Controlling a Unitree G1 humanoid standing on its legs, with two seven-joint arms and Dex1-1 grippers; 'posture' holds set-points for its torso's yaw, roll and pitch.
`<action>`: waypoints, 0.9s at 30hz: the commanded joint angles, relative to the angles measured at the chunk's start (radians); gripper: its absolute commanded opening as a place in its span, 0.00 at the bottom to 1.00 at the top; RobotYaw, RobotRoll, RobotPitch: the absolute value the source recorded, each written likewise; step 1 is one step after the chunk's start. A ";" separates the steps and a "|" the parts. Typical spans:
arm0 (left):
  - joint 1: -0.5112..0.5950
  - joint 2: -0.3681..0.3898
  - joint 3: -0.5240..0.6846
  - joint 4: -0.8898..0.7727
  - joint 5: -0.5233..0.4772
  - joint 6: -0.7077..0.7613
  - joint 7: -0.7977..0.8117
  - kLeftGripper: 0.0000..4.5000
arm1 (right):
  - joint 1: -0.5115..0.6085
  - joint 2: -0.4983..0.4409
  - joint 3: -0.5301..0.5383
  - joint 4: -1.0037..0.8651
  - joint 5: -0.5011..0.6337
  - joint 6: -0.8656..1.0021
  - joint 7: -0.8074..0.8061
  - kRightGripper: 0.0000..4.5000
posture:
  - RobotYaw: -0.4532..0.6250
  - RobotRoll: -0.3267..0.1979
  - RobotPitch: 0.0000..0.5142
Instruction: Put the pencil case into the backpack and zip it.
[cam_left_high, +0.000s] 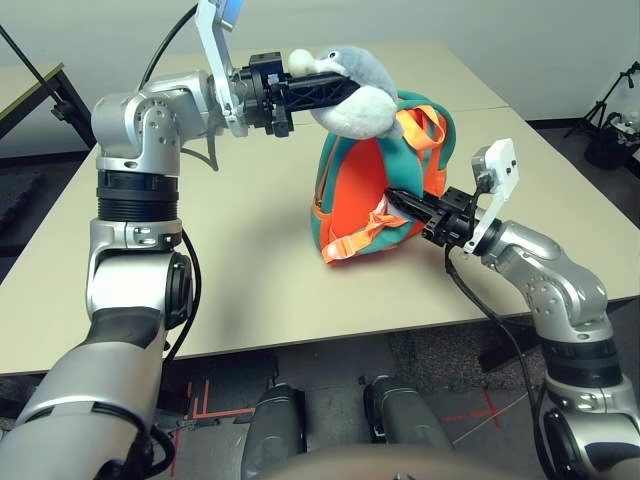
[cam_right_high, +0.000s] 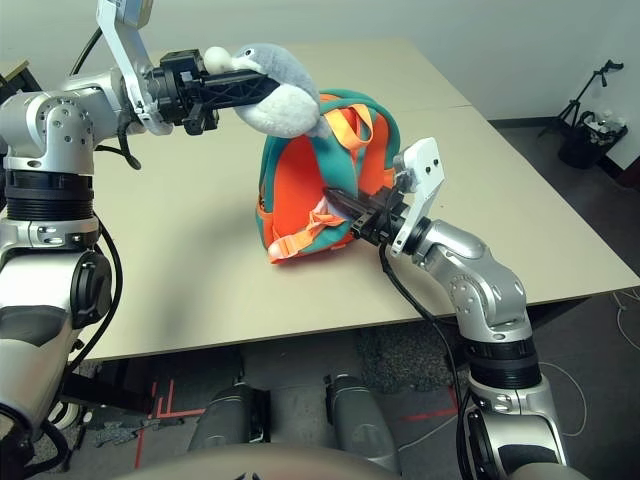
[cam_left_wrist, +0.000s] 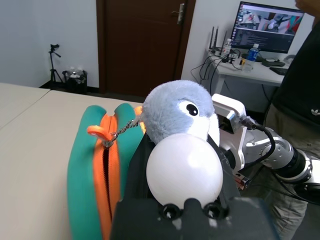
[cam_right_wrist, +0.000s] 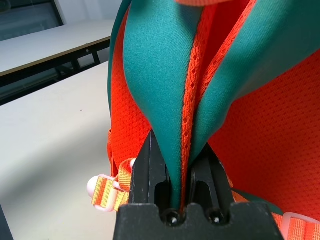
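left gripper (cam_left_high: 345, 90): jaws clamped on plush toy (cam_left_high: 362, 92)
right gripper (cam_left_high: 398, 200): jaws clamped on backpack (cam_left_high: 360, 190) teal edge
backpack: upright on surface (cam_left_high: 250, 270)

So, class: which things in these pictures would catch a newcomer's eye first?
The orange and teal backpack stands mid-table. The left gripper holds its grey plush toy up above it, a chain linking toy to zipper. The right gripper pinches the bag's teal edge from the side.

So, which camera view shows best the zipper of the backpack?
The left wrist view: the orange zipper runs along the teal top of the backpack, a chain joining its pull to the plush toy. In both eye views the toy covers that top. The right wrist view shows fabric pinched.
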 joint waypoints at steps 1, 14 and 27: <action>0.015 0.039 -0.010 -0.001 -0.002 -0.004 -0.023 0.10 | -0.006 0.000 0.003 0.011 -0.009 -0.012 -0.003 0.03 | 0.25 0.62 0.00; 0.189 0.212 -0.047 -0.104 -0.017 0.082 -0.081 0.10 | -0.008 0.001 -0.005 0.025 -0.013 -0.013 -0.017 0.03 | 0.27 0.62 0.01; 0.382 0.214 -0.122 -0.142 0.042 0.069 -0.013 0.10 | -0.030 0.014 0.008 0.055 -0.023 -0.021 -0.011 0.03 | 0.28 0.62 0.01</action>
